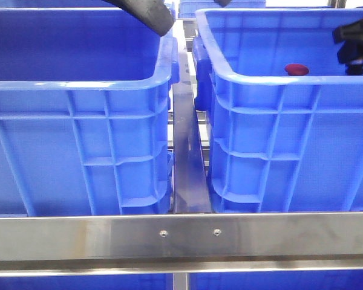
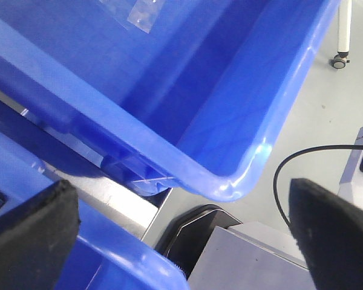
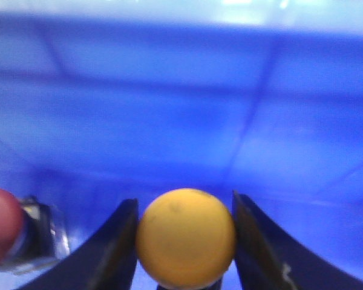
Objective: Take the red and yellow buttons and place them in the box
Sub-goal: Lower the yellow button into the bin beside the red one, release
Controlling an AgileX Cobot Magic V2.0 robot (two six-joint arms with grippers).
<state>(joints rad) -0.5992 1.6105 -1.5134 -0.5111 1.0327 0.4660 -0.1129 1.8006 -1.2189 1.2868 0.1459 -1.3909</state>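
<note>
A yellow domed button (image 3: 185,237) sits between the two dark fingers of my right gripper (image 3: 184,208), which is shut on it inside the bright blue box (image 1: 272,121) on the right. In the front view the right gripper (image 1: 353,45) shows as a black body over the box's far right side. A red button (image 1: 296,69) lies in the box behind its near rim; it also shows beside the fingers in the right wrist view (image 3: 1,225). My left gripper (image 2: 181,241) is open and empty, above the gap by the darker left crate (image 1: 78,127); one of its fingers (image 1: 150,14) shows at the top.
A steel rail (image 1: 187,163) runs between the two crates and a steel bar (image 1: 181,237) crosses the front. The left wrist view shows a crate corner (image 2: 230,127), a second crate's rim (image 2: 109,257), grey floor, a black cable (image 2: 284,175) and a caster (image 2: 339,60).
</note>
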